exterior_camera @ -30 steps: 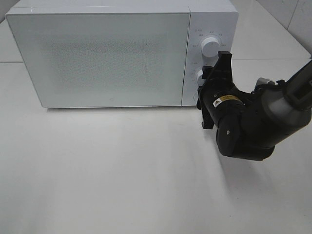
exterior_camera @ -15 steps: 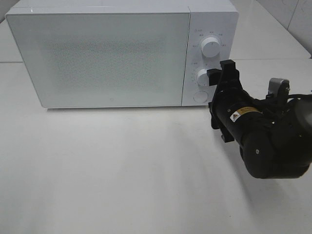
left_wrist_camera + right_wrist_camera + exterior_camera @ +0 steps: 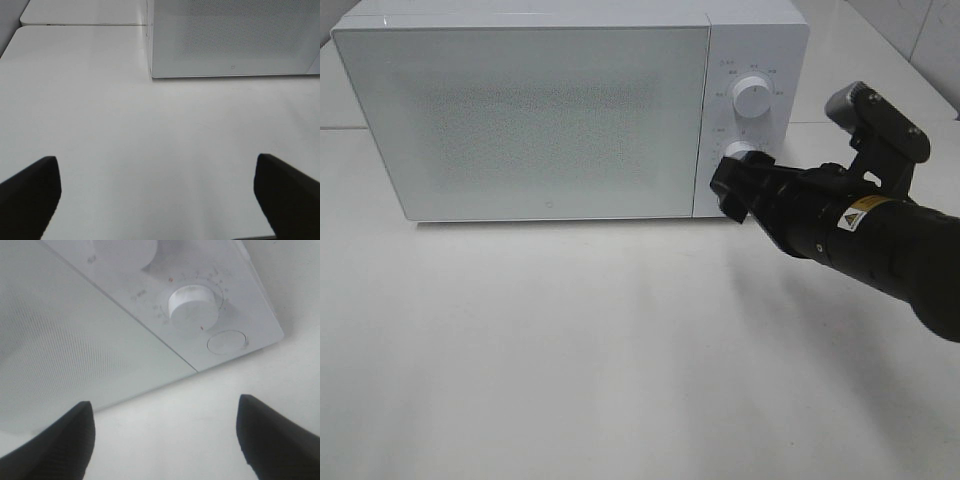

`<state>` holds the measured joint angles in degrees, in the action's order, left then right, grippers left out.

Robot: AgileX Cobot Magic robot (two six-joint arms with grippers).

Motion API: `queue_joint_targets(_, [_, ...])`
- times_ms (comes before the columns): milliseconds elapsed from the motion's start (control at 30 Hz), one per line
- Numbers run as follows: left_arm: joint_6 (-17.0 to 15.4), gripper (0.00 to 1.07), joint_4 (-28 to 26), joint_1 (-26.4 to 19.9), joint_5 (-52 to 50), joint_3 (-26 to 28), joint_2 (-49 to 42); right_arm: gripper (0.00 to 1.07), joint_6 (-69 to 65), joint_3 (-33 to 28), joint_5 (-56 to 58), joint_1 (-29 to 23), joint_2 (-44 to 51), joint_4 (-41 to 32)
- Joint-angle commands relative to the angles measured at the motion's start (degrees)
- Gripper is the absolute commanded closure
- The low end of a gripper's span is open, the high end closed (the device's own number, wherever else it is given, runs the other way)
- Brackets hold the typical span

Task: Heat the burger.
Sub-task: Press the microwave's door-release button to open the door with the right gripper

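Fingertips only are seen of the left hand (image 3: 160, 200): two dark pads (image 3: 30, 197), cut off by the frame. They stand wide apart with nothing between them, above the front part of the white surface (image 3: 150, 140). This hand does not appear in the high view, so I cannot describe its arm.

Farther in, the right arm (image 3: 880, 240) reaches in from the right edge of the surface, stretched slantwise toward the back left. The right hand (image 3: 730, 185) is wide too and holds nothing. It is just in front of the control panel (image 3: 750, 60) of the microwave (image 3: 520, 110). In the high view it covers part of the lower dial (image 3: 741, 152) and all of the round button (image 3: 226, 342), which only the right wrist view shows. Whether a finger touches the panel is hard to say. The upper dial (image 3: 752, 96) is uncovered.

The microwave stands at the back of the surface with its door (image 3: 520, 170) shut. The dotted glass is not see-through, so where the burger is I cannot tell. Beyond the right back corner, pale wall tiles (image 3: 940, 40) begin.
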<state>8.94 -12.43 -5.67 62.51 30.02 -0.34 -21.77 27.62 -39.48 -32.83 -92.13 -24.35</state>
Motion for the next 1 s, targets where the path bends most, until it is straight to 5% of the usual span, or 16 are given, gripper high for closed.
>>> queue_joint_targets(33, [-0.06,0.09,-0.46,0.17,-0.74,-0.17,-0.97,0.31,10.77,0.80,8.94,0.46,2.81,0.46])
queue_joint_targets(267, [-0.06,0.09,-0.46,0.17,-0.74,-0.17,-0.97,0.31,29.11,8.08,38.56,2.75,6.70,4.58])
queue_joint_targets(467, [-0.06,0.09,-0.46,0.17,-0.74,-0.17,-0.97,0.31,29.45,11.75,54.83,2.75,11.12,8.71])
queue_joint_targets(1000, [-0.06,0.09,-0.46,0.17,-0.74,-0.17,-0.97,0.31,27.96,12.66,78.84,2.75,33.92,12.03])
